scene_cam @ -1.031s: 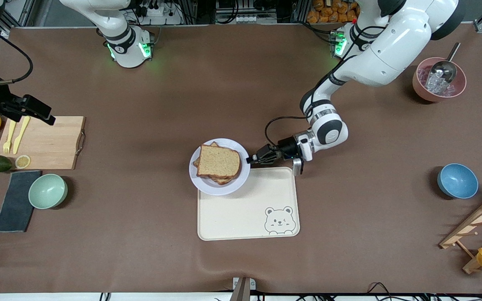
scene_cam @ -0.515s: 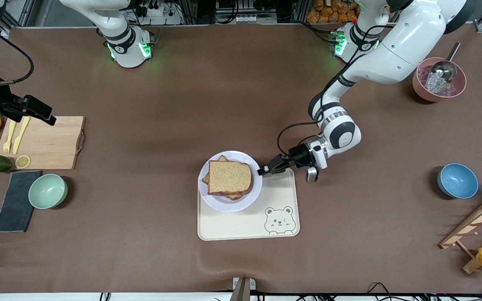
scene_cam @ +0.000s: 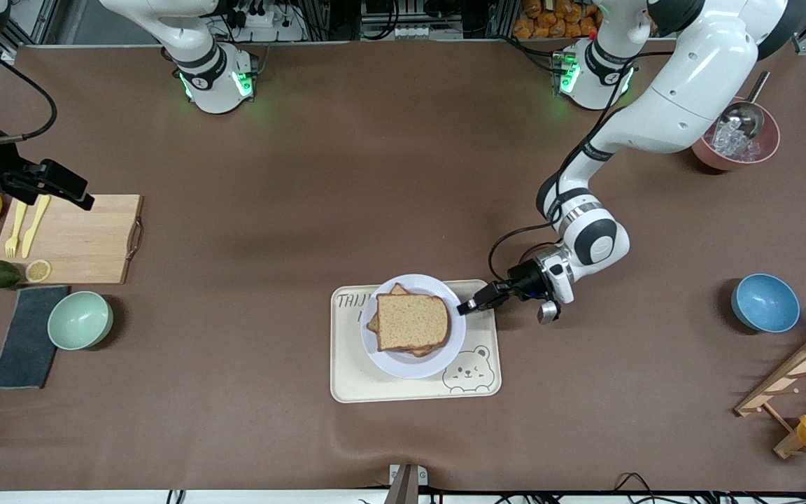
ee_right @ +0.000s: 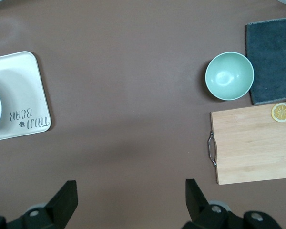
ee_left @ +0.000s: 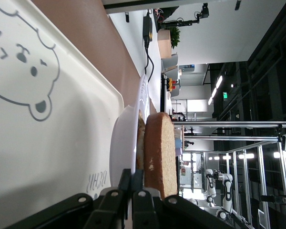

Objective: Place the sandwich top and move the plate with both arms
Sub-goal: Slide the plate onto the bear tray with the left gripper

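Note:
The sandwich top (scene_cam: 412, 321), a tan slice with a brown crust, lies on the stacked sandwich on the pale plate (scene_cam: 403, 365). The plate is over the cream bear tray (scene_cam: 352, 374). My left gripper (scene_cam: 462, 308) is shut on the plate's rim at the side toward the left arm's end. In the left wrist view its fingers (ee_left: 125, 183) pinch the rim of the plate (ee_left: 121, 138), with the bread (ee_left: 161, 152) just past them and the tray (ee_left: 47, 157) under it. My right gripper (scene_cam: 85, 201) waits open and empty over the cutting board's edge; the right wrist view (ee_right: 131, 191) shows bare table between its fingers.
A wooden cutting board (scene_cam: 81, 238) with yellow cutlery (scene_cam: 25, 224), a green bowl (scene_cam: 80, 320) and a dark cloth (scene_cam: 25, 336) lie at the right arm's end. A blue bowl (scene_cam: 765, 302), a pink ice bowl (scene_cam: 734, 133) and a wooden rack (scene_cam: 795, 385) stand at the left arm's end.
My left gripper has carried the plate with the sandwich nearer to the front camera and toward the left arm's end, from the tray's corner to over its middle. The right arm has not moved.

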`<state>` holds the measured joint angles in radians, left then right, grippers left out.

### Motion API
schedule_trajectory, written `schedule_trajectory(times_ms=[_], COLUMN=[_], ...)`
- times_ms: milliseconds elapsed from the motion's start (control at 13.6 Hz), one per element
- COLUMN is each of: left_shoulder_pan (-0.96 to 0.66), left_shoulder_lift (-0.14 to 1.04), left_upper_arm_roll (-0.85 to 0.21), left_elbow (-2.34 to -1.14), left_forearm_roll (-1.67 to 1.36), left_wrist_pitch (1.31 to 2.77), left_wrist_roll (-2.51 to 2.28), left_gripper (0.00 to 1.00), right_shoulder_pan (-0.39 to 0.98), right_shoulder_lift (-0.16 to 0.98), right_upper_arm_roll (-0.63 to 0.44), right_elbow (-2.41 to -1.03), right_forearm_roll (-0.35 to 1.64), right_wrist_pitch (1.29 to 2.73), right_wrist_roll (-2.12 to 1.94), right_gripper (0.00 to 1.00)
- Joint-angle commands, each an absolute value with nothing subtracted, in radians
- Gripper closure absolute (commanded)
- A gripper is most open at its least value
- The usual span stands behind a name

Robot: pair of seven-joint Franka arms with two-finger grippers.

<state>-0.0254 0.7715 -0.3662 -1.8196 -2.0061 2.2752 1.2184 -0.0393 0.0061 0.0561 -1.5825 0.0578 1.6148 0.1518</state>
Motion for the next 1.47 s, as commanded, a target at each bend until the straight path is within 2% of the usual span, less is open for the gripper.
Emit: schedule_trajectory(times_ms=[0, 810, 884, 1031, 1105, 1399], left_shoulder_pan=[-0.028, -0.052, -0.052, -0.048, -0.045, -0.035], left_shoulder_lift=[0.83, 0.913, 0.913, 0.908, 0.901, 0.838], left_upper_arm_roll=[-0.357, -0.339, -0.337, -0.337, -0.336, -0.334], left_elbow=[-1.752, -1.703, -1.704, -1.712, -1.715, -1.723], left_forearm_roll=[-1.973, -1.953, -1.951, -1.951, -1.948, -1.816], left_wrist_pitch=[2.272, 2.272, 2.273, 2.273, 2.276, 2.292], left_wrist_roll=[1.193, 1.192, 1.192, 1.186, 1.178, 0.981], left_gripper=[1.0, 1.0, 0.88, 0.1, 0.0, 0.0], right_shoulder_pan=[-0.034, -0.035, -0.035, -0.035, -0.035, -0.035], right_shoulder_lift=[0.017, 0.018, 0.018, 0.018, 0.018, 0.018], right_upper_arm_roll=[0.058, 0.06, 0.06, 0.06, 0.06, 0.06], right_elbow=[-1.56, -1.562, -1.562, -1.562, -1.562, -1.562], right_forearm_roll=[0.038, 0.04, 0.04, 0.04, 0.04, 0.04], right_wrist_pitch=[1.603, 1.6, 1.6, 1.6, 1.6, 1.601], right_wrist_roll=[0.169, 0.169, 0.169, 0.169, 0.169, 0.169], right_gripper=[0.0, 0.0, 0.0, 0.0, 0.0, 0.0])
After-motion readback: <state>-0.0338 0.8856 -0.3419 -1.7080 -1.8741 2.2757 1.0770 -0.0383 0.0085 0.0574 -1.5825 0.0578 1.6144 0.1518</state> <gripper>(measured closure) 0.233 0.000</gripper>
